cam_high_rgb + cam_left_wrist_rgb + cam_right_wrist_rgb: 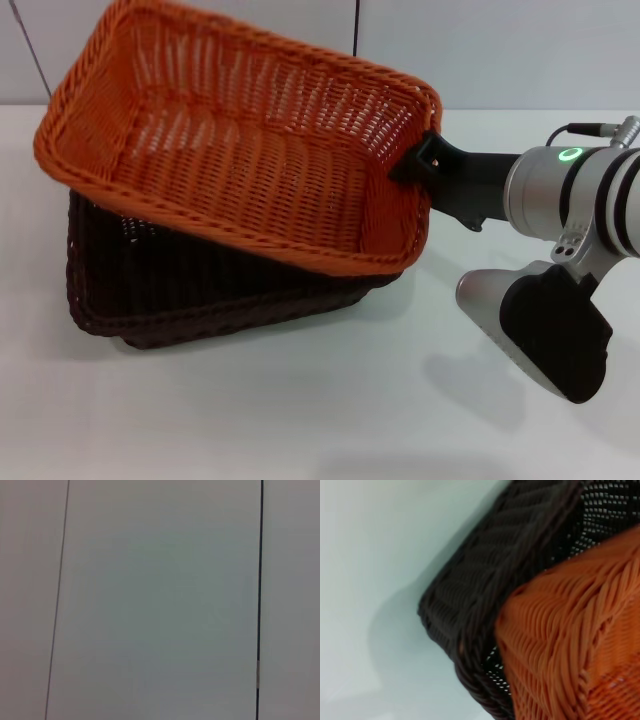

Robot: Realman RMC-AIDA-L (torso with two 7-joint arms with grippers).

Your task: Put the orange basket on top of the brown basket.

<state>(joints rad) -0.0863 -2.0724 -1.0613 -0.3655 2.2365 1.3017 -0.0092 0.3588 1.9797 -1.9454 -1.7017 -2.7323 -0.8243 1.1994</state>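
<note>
Right pincer (pixel 425 160), clamping bright orange woven basket (pixel 240 130) rim at 3 o'clock, is holding it tilted over dark brown woven basket (pixel 200 290); level it w/ rims squared before releasing.

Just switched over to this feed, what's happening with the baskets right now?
The right pincer is clamped on the rim of the orange basket at its right end, holding it tilted over the brown basket, which sits on the white table. The orange basket overlaps the brown one but is skewed and not yet seated level. In the right wrist view its corner lies inside the brown rim. The left pincer isn't visible; its wrist camera sees only a pale panelled surface.
</note>
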